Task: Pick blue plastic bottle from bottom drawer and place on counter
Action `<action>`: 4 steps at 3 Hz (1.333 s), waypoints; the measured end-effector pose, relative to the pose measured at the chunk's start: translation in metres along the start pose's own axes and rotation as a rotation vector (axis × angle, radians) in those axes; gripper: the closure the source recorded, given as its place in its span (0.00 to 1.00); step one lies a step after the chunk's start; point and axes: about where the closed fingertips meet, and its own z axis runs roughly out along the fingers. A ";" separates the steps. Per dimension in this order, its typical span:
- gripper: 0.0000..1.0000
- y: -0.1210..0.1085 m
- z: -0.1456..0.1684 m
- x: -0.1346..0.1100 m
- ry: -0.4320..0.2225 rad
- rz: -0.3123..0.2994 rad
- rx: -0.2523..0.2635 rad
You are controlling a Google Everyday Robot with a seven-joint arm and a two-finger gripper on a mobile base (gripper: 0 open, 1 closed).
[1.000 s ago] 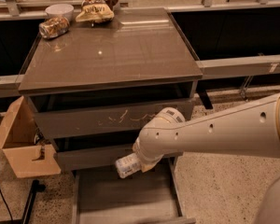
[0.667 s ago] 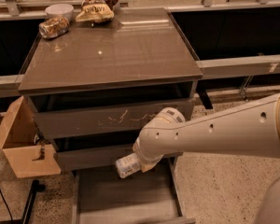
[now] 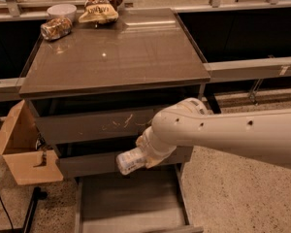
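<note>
A speckled stone floor is running under a grey-brown cabinet of three drawers, with dark glazed rails behind it. In front of that cabinet the blue plastic bottle (image 3: 130,160), a small pale container with a whitish wrap label, is hanging on its side in the air, and the two-finger gripper (image 3: 142,153) at the end of the thick white arm (image 3: 233,135) is clamping it by one end. The wrist is covering most of the fingers.

Compared with a second ago, the bottle is sitting slightly higher. It is now rising past the plain front of the middle drawer (image 3: 87,163), just behind the gripper. Directly below the gripper, the bottom drawer (image 3: 131,205), a shallow wide grey tray, is standing pulled out and looking bare. So the pick seems done and the lift is getting under way.

Above the gripper is the drawer front with white scratches (image 3: 97,126), and higher still the glossy grey-brown counter (image 3: 121,57), which the bottle is not yet clearing. Far up and to the left of the gripper, at the counter's back edge, a shiny metallic can (image 3: 56,28), a white bowl (image 3: 61,11) and a brown-and-yellow snack bag (image 3: 99,8) are clustering together. Off to its left on the floor, an open cardboard box (image 3: 24,159) is leaning by the cabinet.
</note>
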 end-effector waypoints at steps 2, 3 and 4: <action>1.00 -0.049 -0.104 -0.002 0.055 -0.075 0.106; 1.00 -0.049 -0.104 -0.002 0.055 -0.075 0.106; 1.00 -0.061 -0.118 -0.004 0.058 -0.079 0.111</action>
